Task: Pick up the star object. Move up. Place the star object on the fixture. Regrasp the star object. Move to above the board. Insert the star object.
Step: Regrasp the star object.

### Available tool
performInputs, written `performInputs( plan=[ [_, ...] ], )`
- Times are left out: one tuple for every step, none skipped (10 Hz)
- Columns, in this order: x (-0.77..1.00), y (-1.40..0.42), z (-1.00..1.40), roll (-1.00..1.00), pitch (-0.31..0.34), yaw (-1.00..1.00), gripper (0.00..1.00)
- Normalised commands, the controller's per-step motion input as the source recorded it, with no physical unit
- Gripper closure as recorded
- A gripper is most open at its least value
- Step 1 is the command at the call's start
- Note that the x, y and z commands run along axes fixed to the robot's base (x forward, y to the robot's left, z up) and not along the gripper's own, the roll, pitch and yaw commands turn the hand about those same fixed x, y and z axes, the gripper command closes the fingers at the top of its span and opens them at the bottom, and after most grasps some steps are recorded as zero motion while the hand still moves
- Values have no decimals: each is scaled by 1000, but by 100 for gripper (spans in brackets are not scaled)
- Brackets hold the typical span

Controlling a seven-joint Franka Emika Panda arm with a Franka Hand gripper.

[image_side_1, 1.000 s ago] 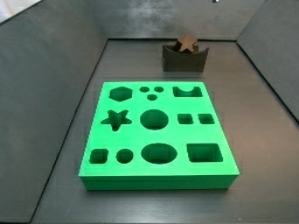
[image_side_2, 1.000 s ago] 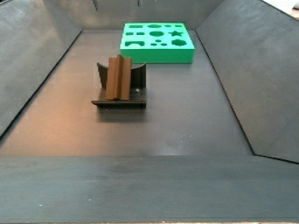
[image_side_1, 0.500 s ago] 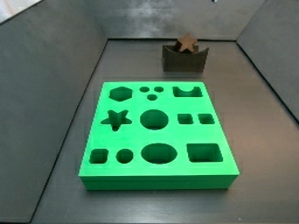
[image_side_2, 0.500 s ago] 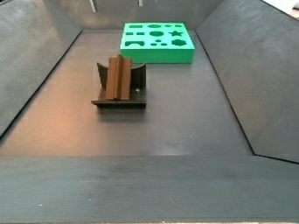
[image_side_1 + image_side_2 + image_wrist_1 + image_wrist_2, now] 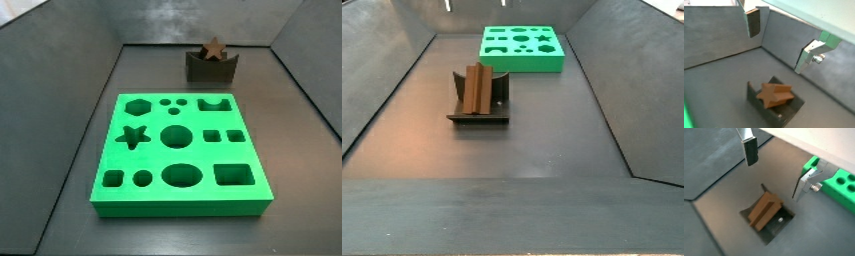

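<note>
Dark floor bears fixture (image 5: 480,104) cradling star object (image 5: 473,88) lengthwise; hand (image 5: 777,170) above, fingers apart.

Even, soft light; sharp focus; faint floor sheen.

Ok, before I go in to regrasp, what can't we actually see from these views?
- End effector: open above the star block in both wrist views; out of frame in both side views, but it is well above the table.
- How deep the star block sits in the fixture: the notch walls hide it.
- Board: cut off by the frame edge in the wrist views.
</note>
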Motion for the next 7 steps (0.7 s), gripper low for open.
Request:
performInputs(
  plan=[
    [33,-23,-10,1000,29,31,0],
    [49,-25,-14,1000,42,36,0],
    [58,-25,-16,1000,50,39,0],
    [75,-31,-11,1000,72,48,0],
    [88,-34,-12,1000,93,57,0],
    [97,-36,-18,1000,118,72,0],
    [100,-38,-23,1000,144,92,0]
  ],
)
